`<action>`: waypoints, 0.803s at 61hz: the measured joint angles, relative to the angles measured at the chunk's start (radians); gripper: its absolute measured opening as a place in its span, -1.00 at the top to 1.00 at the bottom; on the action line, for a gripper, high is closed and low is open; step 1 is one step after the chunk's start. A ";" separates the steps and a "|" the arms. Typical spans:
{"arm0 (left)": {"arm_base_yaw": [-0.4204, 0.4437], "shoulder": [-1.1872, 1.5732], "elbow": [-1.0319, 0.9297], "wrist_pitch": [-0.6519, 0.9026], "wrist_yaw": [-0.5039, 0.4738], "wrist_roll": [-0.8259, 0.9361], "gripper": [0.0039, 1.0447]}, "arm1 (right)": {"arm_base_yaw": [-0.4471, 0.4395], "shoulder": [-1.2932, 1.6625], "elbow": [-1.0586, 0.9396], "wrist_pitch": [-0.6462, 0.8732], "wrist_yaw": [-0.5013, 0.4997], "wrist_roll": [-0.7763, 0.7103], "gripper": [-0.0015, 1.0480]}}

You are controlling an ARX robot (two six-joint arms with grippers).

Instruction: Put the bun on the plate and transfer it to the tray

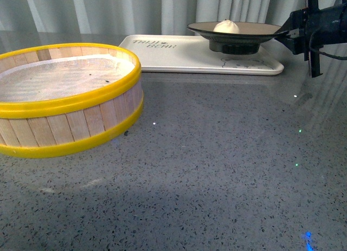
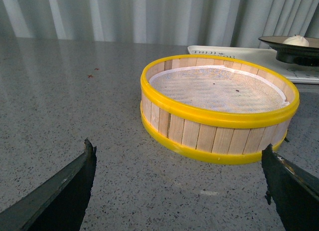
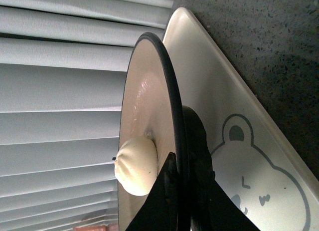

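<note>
**One bun (image 1: 226,26) sits on the plate (image 1: 255,30), and the plate is low over the tray (image 1: 179,53)**

Two dark fingers of the left claw (image 2: 179,191) show nearest, over the grey speckled table (image 1: 217,169). They are spread wide apart, and nothing is between them.

A little farther, on the left, stands a round wooden basket (image 1: 65,99) with yellow rims. It has a white liner inside with a few dark specks.

Far back on the table lies the cream tray. It has dark letters (image 1: 154,44) at its left end and a drawn bear (image 3: 249,191) at its right end.

The plate is over the right part of the tray, above the bear. Its black foot is close to the tray, but I cannot tell if it touches.

The white bun sits in the middle of the plate, with its twisted top up.

The right claw (image 1: 284,33) comes in from the far right and pinches the right edge of the plate. One finger is on top of the rim and one is under it. The bun is just left of the claw tips and does not touch them.

Pale curtains (image 1: 135,12) hang behind it all.
</note>
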 joint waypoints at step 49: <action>0.000 0.000 0.000 0.000 0.000 0.000 -0.88 | 0.004 0.026 0.043 -0.080 -0.018 -0.006 0.57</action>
